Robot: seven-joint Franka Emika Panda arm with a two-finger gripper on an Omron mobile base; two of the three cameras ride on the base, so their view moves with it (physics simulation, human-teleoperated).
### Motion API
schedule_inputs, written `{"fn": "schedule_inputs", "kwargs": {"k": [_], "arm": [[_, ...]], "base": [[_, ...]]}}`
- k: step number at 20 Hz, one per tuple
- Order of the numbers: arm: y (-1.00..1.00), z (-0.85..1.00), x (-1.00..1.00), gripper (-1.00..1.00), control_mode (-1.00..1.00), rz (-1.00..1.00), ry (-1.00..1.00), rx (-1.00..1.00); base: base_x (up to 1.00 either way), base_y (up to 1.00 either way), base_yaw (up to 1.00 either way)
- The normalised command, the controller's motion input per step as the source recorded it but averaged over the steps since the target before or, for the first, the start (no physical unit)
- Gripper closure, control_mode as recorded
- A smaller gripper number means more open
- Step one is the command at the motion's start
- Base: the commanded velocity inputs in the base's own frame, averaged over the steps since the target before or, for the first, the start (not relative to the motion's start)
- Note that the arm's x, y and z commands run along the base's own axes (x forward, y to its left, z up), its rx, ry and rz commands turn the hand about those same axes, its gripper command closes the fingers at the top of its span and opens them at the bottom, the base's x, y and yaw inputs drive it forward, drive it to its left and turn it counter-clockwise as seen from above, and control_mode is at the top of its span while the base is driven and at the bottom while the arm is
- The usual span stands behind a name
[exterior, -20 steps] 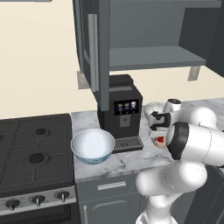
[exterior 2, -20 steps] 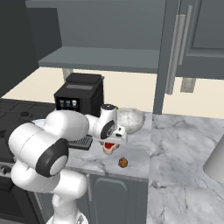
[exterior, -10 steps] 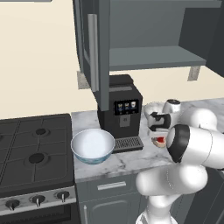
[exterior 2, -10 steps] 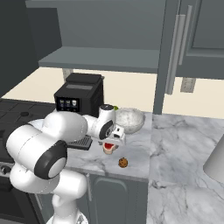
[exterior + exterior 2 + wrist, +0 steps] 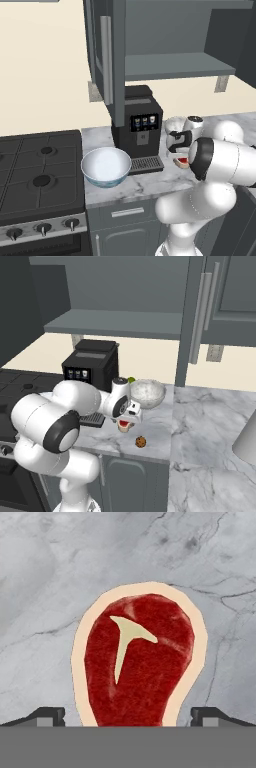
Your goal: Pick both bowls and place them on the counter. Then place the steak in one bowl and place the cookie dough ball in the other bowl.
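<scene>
The steak [image 5: 140,667], red with a pale fat rim, lies flat on the marble counter [image 5: 50,587]. My gripper [image 5: 130,717] hangs open right above it, one fingertip [image 5: 47,716] at each side and clear of the meat. In the base views the gripper [image 5: 127,418] points down over the steak [image 5: 124,426], in front of the grey marbled bowl [image 5: 146,392]. The cookie dough ball [image 5: 141,442] sits near the counter's front edge, right of the steak. The wide white bowl with the blue pattern [image 5: 106,167] stands on the counter [image 5: 145,182] left of the steak [image 5: 182,161].
A black coffee machine [image 5: 137,127] stands at the back between the two bowls. The black gas stove [image 5: 40,175] lies left of the counter. Open cabinet doors and a shelf hang overhead. A pale object [image 5: 247,441] stands at the far right of the counter.
</scene>
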Motion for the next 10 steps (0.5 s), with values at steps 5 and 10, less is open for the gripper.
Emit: {"fn": "schedule_inputs", "kwargs": {"k": [5, 10], "arm": [[0.0, -0.14, 0.08, -1.0, -1.0, 0.0, 0.0, 0.0], [0.0, -0.17, 0.12, -1.0, -1.0, 0.0, 0.0, 0.0]], "base": [[0.0, 0.0, 0.0], [0.0, 0.0, 0.0]]}}
